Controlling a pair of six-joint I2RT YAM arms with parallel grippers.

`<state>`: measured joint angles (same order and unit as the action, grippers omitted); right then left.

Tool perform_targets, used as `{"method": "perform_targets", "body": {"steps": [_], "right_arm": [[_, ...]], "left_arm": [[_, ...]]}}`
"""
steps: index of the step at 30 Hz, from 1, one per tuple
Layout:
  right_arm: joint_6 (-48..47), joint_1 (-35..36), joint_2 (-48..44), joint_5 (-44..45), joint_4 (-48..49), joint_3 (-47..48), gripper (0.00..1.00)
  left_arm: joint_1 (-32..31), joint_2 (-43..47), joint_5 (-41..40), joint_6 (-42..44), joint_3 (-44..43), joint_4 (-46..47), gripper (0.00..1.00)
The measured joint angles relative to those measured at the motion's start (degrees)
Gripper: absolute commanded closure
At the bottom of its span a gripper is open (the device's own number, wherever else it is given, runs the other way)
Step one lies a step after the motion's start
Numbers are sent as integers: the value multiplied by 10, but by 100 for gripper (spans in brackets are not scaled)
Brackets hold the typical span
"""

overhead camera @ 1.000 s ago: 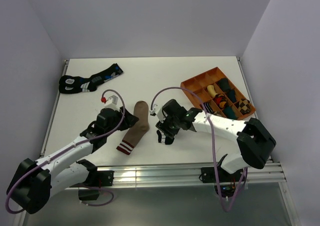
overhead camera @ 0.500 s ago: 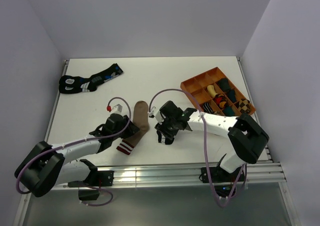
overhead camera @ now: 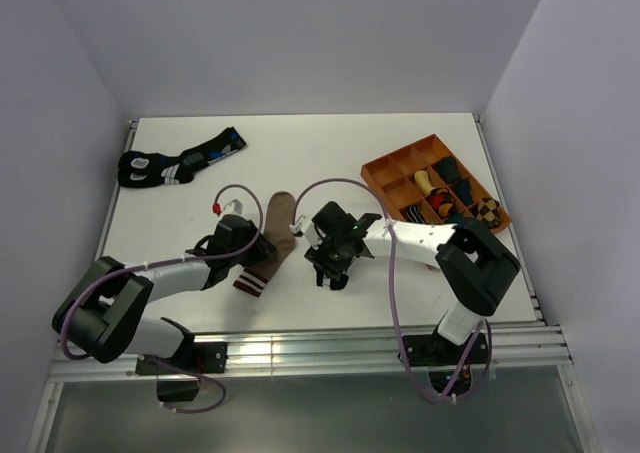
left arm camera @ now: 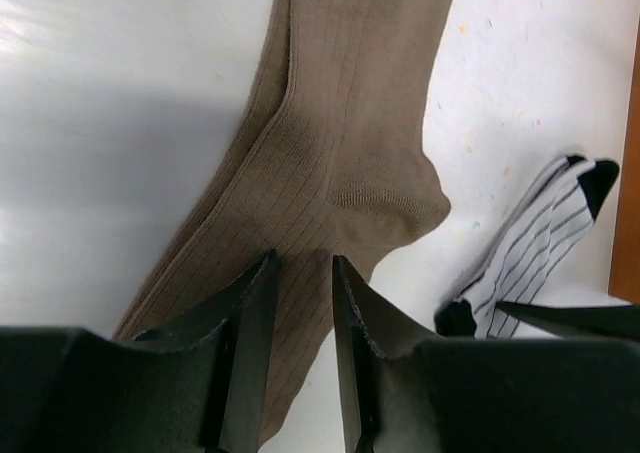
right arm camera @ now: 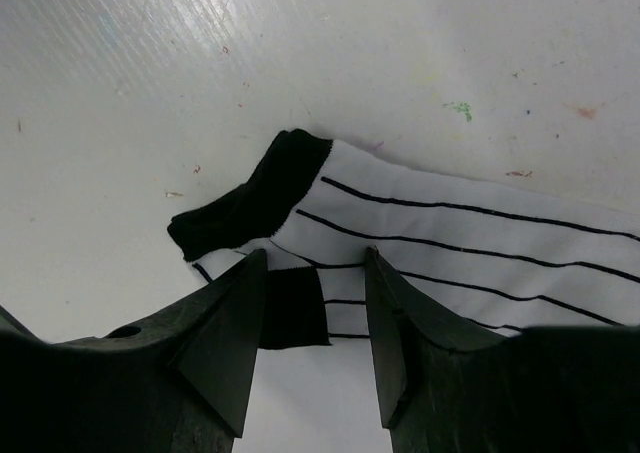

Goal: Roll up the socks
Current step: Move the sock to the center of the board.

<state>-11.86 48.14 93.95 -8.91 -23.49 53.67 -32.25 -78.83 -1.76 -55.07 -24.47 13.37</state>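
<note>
Left pincer (left arm camera: 300, 263): you're nipping the tan sock (left arm camera: 340, 123) between its tips.
Right pincer (right arm camera: 315, 258): straddling the striped sock (right arm camera: 450, 243) at its cuff; can't tell whether it grips.

- The tan sock (left arm camera: 340, 143), ribbed, runs from the top edge down toward the lower left across the white table (left arm camera: 110, 103); its heel bulges to the right.
- The left gripper (left arm camera: 302, 265) stands on the tan sock's lower part, with a narrow strip of its cloth between the dark fingers (left arm camera: 250, 343); whether that cloth is pinched cannot be told.
- The white sock (left arm camera: 540, 238), thinly black-striped with black ends, lies right of the tan sock's heel, apart from it.
- An orange strip (left arm camera: 633, 173) runs along the frame edge, right of the tan sock and beyond the white sock.
</note>
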Motion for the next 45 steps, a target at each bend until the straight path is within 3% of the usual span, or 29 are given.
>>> {"method": "perform_targets", "body": {"steps": [17,30,45], "right_arm": [[-13,0,82,-30,2,84,50],[-51,0,146,-52,3,163,50],[-63,-2,139,-31,-2,168,48]], "left_arm": [[133,4,7,75,-47,-86,63],[168,-21,36,78,-54,-67,63],[181,-44,44,68,-63,-37,64]]}}
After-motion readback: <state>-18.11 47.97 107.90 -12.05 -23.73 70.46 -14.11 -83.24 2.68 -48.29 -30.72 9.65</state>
